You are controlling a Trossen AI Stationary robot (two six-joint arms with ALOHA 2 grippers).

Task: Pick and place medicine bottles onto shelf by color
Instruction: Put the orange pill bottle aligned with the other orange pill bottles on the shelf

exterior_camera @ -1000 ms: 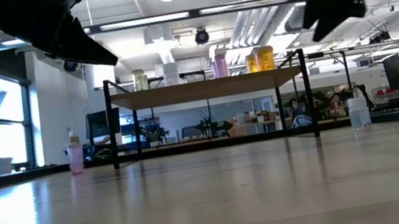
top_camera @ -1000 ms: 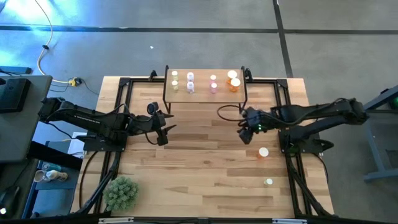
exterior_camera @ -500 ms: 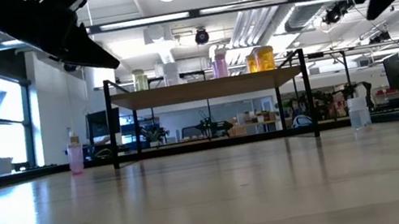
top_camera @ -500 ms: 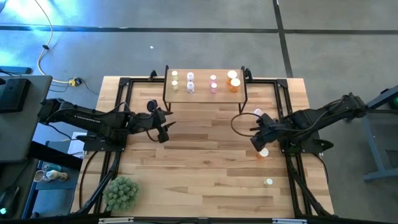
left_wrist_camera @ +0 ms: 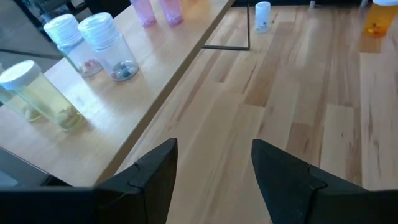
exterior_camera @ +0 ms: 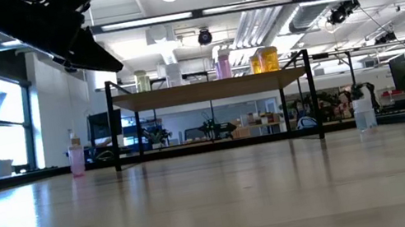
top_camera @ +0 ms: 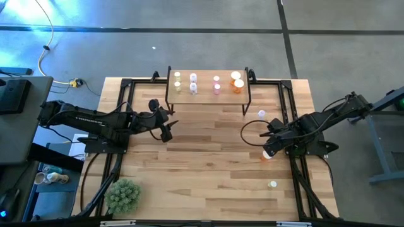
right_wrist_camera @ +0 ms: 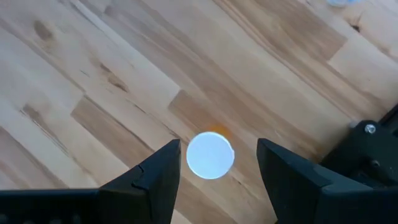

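My right gripper hangs over the table's right side, fingers spread and holding nothing. Straight below the gap stands an orange bottle, its white cap showing between my fingertips but clear of both; from above it sits just beside the gripper. Farther toward the table's front edge stands a yellow-green bottle. My left gripper waits near the shelf's left corner, fingers also apart and empty. On the shelf stand yellow-green, lavender, pink and orange bottles, with a pale bottle on the table beside its right leg.
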